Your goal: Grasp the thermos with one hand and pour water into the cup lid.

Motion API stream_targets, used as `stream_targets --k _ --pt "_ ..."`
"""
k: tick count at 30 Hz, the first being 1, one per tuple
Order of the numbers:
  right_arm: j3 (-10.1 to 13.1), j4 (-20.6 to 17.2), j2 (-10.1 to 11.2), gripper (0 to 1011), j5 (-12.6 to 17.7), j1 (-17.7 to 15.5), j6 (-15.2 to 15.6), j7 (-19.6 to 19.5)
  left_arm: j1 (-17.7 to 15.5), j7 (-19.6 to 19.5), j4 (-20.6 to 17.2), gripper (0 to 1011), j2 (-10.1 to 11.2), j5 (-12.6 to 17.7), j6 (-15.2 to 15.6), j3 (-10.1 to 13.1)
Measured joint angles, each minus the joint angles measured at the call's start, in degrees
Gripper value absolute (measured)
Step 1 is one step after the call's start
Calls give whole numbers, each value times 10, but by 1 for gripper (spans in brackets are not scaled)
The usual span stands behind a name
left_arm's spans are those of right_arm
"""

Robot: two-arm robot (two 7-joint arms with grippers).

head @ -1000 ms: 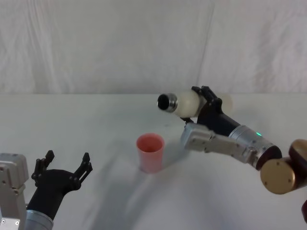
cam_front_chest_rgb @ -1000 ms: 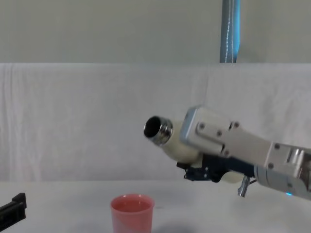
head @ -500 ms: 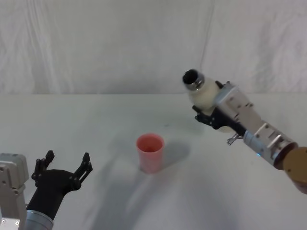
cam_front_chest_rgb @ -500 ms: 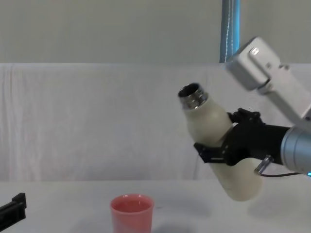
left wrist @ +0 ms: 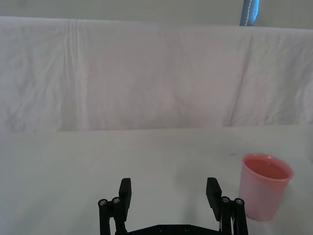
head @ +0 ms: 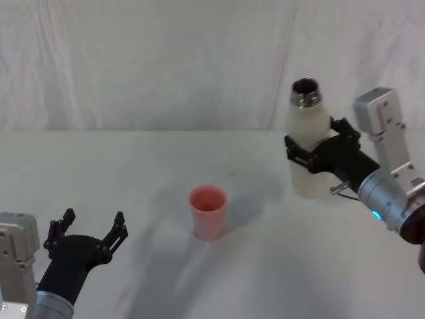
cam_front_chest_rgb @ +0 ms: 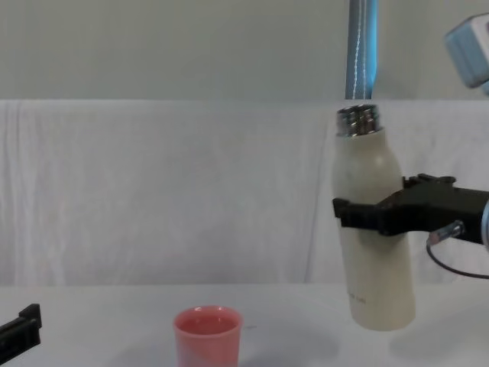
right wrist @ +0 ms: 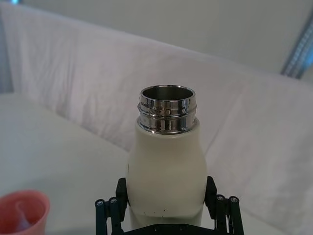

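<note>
Right gripper (head: 319, 154) pinches the upright thermos (head: 307, 143) right of the cup (head: 208, 212); left gripper (head: 89, 234), jaws spread, sits nearer, left of the cup.

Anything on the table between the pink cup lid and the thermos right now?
Nothing: in the head view, only bare white table separates the cup lid from the thermos, held upright by the right gripper.

Tall cream-white matte thermos (right wrist: 165, 178) with shiny threaded steel neck, upright, clamped between black right gripper (right wrist: 166, 214) fingers (right wrist: 108, 211), small pink plastic cup lid (right wrist: 22, 211) well aside.
</note>
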Motion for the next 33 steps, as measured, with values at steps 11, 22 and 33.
stream_targets --k 11,22,33 --pt "39 -27 -20 951 72 -15 61 -26 0 0 0 1001 0 0 0 0" --pt "42 -44 -18 951 109 -34 80 -36 0 0 0 1001 0 0 0 0" --pt "26 -43 -7 951 120 -41 65 -45 0 0 0 1001 0 0 0 0"
